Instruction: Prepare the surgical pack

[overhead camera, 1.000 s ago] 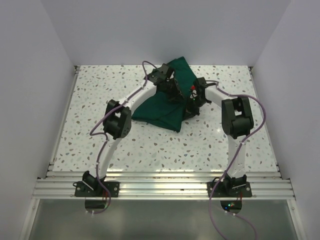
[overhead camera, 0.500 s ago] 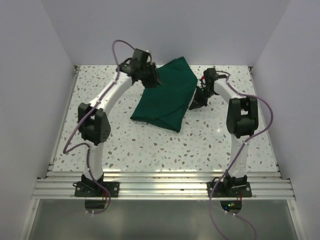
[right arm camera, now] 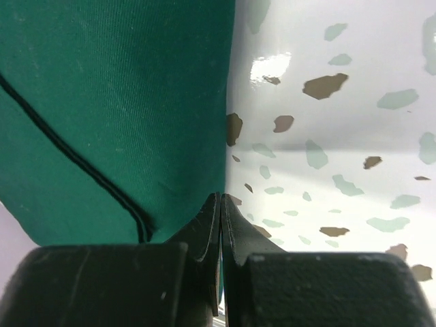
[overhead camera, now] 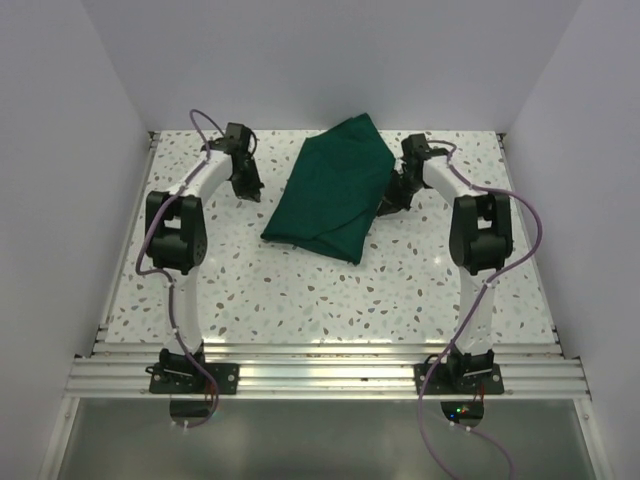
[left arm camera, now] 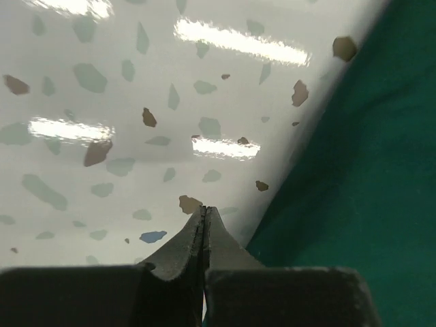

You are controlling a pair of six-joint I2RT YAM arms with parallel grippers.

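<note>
Surgical pack of dark green fabric (overhead camera: pixel 335 190) lies folded by the far edge of the speckled white counter (overhead camera: pixel 300 290), midway between its far corners. The left gripper (left arm camera: pixel 205 212), fingers pressed together and empty, hangs near the pack's left edge. The right gripper (right arm camera: pixel 221 199), likewise closed on nothing visible, sits at the right edge, probably placed to tuck or flatten that fold.

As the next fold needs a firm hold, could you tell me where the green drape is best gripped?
Probably the right edge of the drape, from the right, low along the table: it lies flat, leaving only edges to pinch, and the right gripper sits there, fingers shut.
</note>
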